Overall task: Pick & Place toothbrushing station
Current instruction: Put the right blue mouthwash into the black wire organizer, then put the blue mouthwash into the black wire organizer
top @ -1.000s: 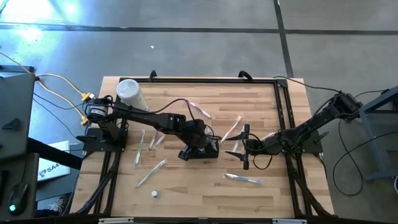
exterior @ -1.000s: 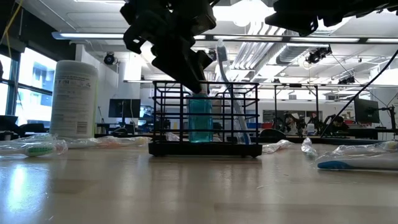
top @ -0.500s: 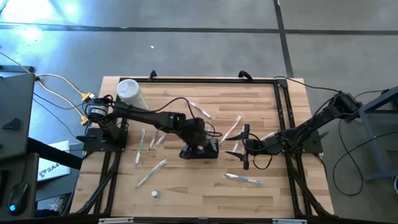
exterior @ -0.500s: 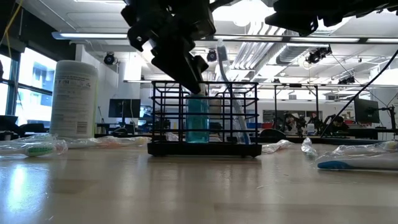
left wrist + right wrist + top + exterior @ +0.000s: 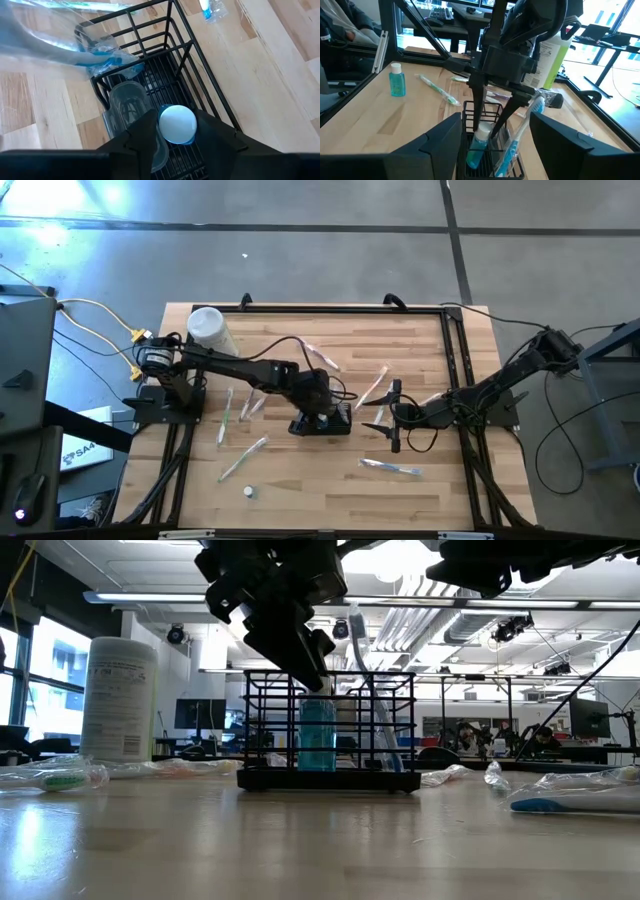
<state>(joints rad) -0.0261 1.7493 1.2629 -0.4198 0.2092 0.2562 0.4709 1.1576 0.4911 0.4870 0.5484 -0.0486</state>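
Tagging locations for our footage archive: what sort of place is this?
Probably a robotics lab or open workshop: a wooden table with two mounted arms, bare ceiling ducts overhead, and rows of desks with monitors behind.

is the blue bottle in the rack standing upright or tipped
Upright. The blue bottle stands straight in the black holder, white cap up, between the open fingers of the left gripper.

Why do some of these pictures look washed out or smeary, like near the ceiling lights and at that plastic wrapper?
Low view: bright ceiling lights behind leave the left pincer and the black holder as dark silhouettes. Left wrist view: the wrapped toothbrush close to the lens is a pale blur, while the blue bottle is sharp. High view: glare flares at the top left corner.
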